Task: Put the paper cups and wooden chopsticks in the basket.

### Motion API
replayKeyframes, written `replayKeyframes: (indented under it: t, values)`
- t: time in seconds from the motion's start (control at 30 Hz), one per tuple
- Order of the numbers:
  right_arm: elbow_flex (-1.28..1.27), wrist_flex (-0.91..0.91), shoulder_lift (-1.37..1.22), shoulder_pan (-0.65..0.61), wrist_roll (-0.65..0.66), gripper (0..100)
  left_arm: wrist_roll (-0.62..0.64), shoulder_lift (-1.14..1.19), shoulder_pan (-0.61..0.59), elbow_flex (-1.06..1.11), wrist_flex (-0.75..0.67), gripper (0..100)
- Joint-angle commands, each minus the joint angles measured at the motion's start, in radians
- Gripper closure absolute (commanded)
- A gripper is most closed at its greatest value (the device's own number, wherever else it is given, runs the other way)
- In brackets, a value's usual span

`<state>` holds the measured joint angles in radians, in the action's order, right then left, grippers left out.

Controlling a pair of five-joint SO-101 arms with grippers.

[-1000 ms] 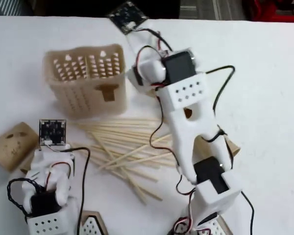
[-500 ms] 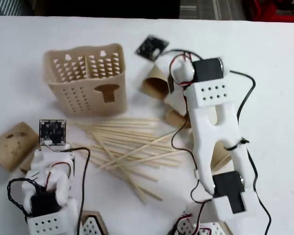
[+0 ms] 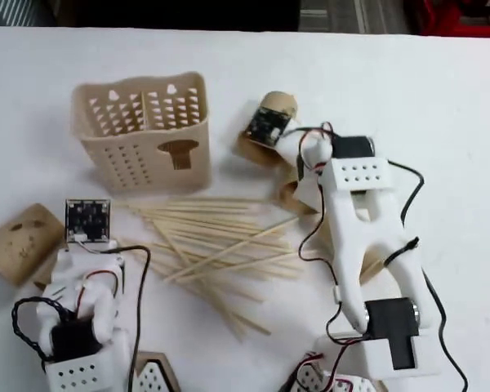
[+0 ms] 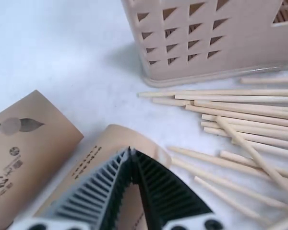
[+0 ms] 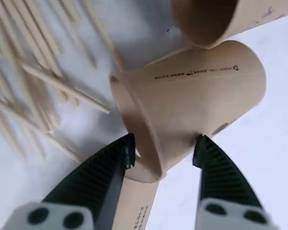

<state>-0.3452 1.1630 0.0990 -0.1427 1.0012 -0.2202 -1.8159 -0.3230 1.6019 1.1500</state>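
The left hand (image 4: 131, 155) is nearest, its dark ribbed jaws pressed together with nothing between them. It hangs low over a paper cup (image 4: 103, 148) that lies on its side on the white desk (image 4: 53, 43). A second cup (image 4: 26, 132) lies just beside it, also on its side.

Farther on, a loose pile of wooden chopsticks (image 3: 220, 241) spreads across the desk between the two arms. The sticks cross one another at shallow angles. The farthest ones lie just beside the base of the basket (image 4: 216, 43).

The right hand (image 5: 164, 143) is spread, with one finger on either side of a third cup (image 5: 197, 91), close to its rim. This cup lies on its side. Whether the fingers press on it cannot be told. A fourth cup (image 5: 206, 19) lies just beyond, touching the third, and its plain brown inside shows through its mouth. Part of a fifth cup (image 5: 134, 206) lies on the desk under the hand.

Farthest away, the beige basket stands upright on the desk, well apart from both hands. Its walls are pierced with rows of small holes. From above, the inner face of its far wall shows. Something brown shows through the cut-out in its front wall, too hidden to identify.
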Motion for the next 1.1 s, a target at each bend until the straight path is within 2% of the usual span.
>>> replayKeyframes:
  t: [0.0,0.23,0.33,0.4,0.63,0.7,0.83,0.97,1.07]
  values:
    - [-0.057,-0.163,0.042,0.013,0.003,80.0,0.005,-0.008,-0.008,-0.006,-0.025,97]
    - [-0.127,-0.357,0.042,0.013,0.002,98.5,0.009,-0.008,-0.008,-0.061,-0.031,97]
    - [-0.133,-0.355,0.051,0.019,-0.012,98.0,0.011,-0.008,-0.007,-0.11,-0.037,97]
    - [-0.129,-0.361,0.062,0.038,-0.072,98.1,0.008,-0.008,-0.002,-0.16,-0.074,97]
    - [-0.135,-0.354,0.18,0.097,-0.153,98.1,0.003,-0.008,0.004,-0.405,-0.091,97]
    - [-0.135,-0.346,0.216,0.117,-0.178,98.1,-0.046,-0.004,0.001,-0.473,-0.084,97]
    - [-0.135,-0.268,0.28,0.131,-0.181,98.1,-0.152,-0.002,-0.004,-0.589,-0.014,97]
    - [-0.135,-0.193,0.335,0.127,-0.181,98.1,-0.161,-0.001,-0.07,-0.694,0.091,96]
    - [-0.137,-0.162,0.364,0.125,-0.183,98.1,-0.161,0.054,-0.156,-0.773,0.141,89]
